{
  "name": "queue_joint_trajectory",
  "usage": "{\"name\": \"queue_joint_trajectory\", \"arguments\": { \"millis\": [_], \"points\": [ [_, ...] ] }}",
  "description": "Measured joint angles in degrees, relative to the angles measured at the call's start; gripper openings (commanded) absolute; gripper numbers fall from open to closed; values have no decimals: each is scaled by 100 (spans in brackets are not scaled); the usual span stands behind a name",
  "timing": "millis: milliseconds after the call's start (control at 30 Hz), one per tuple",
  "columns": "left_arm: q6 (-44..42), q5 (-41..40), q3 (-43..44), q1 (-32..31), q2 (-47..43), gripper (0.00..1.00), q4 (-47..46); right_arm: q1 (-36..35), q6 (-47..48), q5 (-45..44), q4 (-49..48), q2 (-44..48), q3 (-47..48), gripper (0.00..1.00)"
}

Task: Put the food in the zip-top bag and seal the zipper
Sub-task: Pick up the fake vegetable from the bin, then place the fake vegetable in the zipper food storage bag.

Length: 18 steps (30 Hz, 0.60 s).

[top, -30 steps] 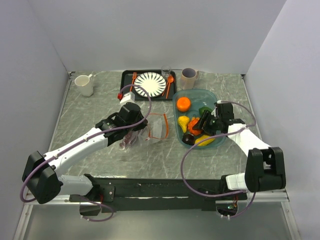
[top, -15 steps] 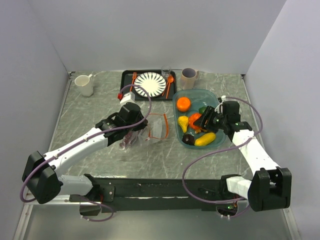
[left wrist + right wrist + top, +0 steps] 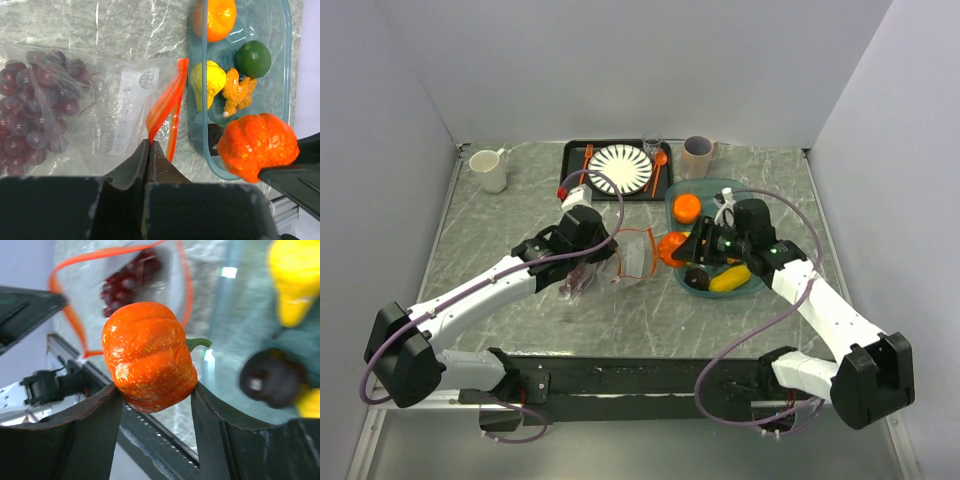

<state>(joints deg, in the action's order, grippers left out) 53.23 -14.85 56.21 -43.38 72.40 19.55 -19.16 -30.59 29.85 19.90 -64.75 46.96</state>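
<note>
Pumpkin [image 3: 147,355] in right end effector [image 3: 155,392] has left tub [image 3: 272,20], nearing bag [image 3: 125,110].

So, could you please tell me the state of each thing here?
Bag: mouth open, grapes inside.
Zipper: unsealed, pinched at one side.
Left claw: shut on the zipper.
Right claw: shut on the pumpkin.
Pumpkin: held off the table, between tub and bag.
Tub: holds an orange, a lime and other pieces.
</note>
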Motion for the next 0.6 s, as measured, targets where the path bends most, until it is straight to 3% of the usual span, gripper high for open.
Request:
{"name": "queue_joint_trajectory", "arguments": {
  "millis": [400,533,567,600],
  "points": [
    [24,0,0,-46,-127,1,7,-1161,-151,-162,-452,-1690,728,41],
    [24,-9,0,-48,-293,1,48,-1519,-144,-173,-424,-2234,1143,55],
    [24,-11,0,-48,-334,1,48,-1585,-131,-168,-426,-2341,1274,68],
    [24,-33,2,-48,-374,1,55,-1648,-116,-168,-407,-2424,1392,74]
  ]
}}
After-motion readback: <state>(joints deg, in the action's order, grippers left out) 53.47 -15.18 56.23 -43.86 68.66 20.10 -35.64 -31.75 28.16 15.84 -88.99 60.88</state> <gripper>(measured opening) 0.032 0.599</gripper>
